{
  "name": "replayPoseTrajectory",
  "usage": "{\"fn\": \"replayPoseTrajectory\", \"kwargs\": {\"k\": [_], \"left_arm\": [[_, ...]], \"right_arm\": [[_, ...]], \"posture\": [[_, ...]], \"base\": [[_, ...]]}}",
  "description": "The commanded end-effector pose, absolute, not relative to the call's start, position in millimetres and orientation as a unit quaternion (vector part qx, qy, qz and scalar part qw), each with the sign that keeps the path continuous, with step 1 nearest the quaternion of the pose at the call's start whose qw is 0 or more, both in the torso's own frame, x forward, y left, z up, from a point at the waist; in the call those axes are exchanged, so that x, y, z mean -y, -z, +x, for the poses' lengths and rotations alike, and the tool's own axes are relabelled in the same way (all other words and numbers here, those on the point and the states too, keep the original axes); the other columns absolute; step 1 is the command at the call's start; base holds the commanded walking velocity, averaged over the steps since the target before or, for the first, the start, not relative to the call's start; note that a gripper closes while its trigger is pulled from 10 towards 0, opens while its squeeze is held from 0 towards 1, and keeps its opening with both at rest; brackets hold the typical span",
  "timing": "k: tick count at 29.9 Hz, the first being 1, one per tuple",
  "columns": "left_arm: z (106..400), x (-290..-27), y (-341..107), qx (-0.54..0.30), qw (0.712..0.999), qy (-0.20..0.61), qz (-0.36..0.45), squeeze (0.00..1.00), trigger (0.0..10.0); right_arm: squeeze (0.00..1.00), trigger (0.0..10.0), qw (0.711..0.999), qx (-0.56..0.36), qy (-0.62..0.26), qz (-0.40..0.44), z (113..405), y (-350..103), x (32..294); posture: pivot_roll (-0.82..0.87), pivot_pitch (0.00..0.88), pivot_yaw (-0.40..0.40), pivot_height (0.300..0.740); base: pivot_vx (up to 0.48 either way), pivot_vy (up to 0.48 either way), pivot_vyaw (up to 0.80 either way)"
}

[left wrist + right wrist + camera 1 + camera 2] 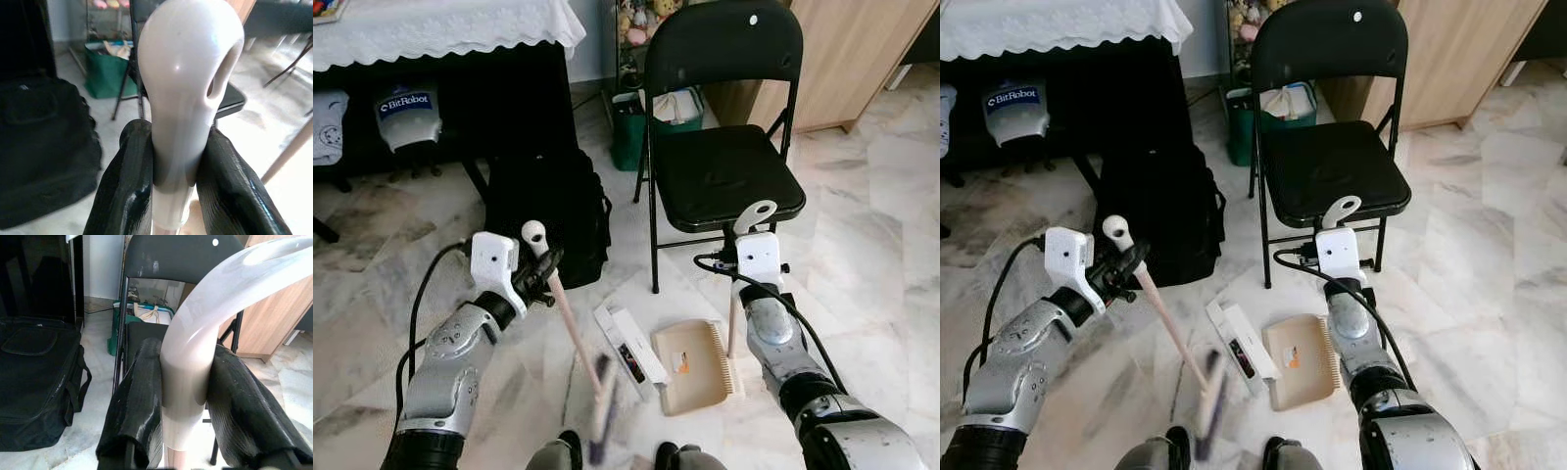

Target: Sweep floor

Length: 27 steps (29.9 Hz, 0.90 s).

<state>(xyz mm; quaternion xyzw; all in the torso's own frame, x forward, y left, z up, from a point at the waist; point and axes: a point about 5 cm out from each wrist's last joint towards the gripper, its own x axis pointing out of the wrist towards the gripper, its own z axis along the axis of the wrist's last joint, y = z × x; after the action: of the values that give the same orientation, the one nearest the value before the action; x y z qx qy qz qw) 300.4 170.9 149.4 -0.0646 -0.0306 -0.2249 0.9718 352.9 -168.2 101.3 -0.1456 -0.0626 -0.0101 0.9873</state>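
My left gripper (546, 266) is shut on the top of a broom handle (570, 328), a pale stick with a white loop end (188, 88). The broom slants down to its dark, blurred bristle head (602, 406) on the floor near my feet. My right gripper (741, 257) is shut on the white curved grip (195, 347) of the dustpan's upright handle (732, 328). The beige dustpan (690, 367) lies flat on the marble floor, its comb edge toward my right arm. A white flat box (628, 348) lies on the floor between broom and dustpan.
A black folding chair (724, 166) stands just beyond the dustpan. A black bag (548, 211) sits on the floor left of it, under a table with a white lace cloth (440, 29). A green bag (628, 127) and a wooden cabinet (847, 59) stand behind the chair.
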Motion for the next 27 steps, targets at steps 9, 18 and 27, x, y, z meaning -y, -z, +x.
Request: {"fn": "replayPoseTrajectory", "kwargs": {"k": [9,18,27], "left_arm": [[293.5,-169.8,-168.7,0.059,0.952,0.262,-0.145,0.08,10.0],[295.8,-178.0,-191.5,0.095,0.951,0.250,-0.152,0.07,10.0],[304.7,-190.3,-223.0,0.187,0.963,0.163,-0.104,0.09,10.0]], "right_arm": [[0.00,10.0,0.987,0.026,0.005,-0.160,347.3,-87.1,172.0],[0.00,10.0,0.987,0.027,0.005,-0.161,347.4,-87.4,172.4],[0.00,10.0,0.987,0.026,0.007,-0.160,347.5,-87.2,172.3]], "posture": [[0.09,0.237,-0.003,0.740],[0.09,0.232,-0.004,0.740],[0.09,0.224,-0.001,0.740]], "base": [[0.000,0.000,0.00],[0.000,0.000,0.00],[0.000,0.000,0.00]]}}
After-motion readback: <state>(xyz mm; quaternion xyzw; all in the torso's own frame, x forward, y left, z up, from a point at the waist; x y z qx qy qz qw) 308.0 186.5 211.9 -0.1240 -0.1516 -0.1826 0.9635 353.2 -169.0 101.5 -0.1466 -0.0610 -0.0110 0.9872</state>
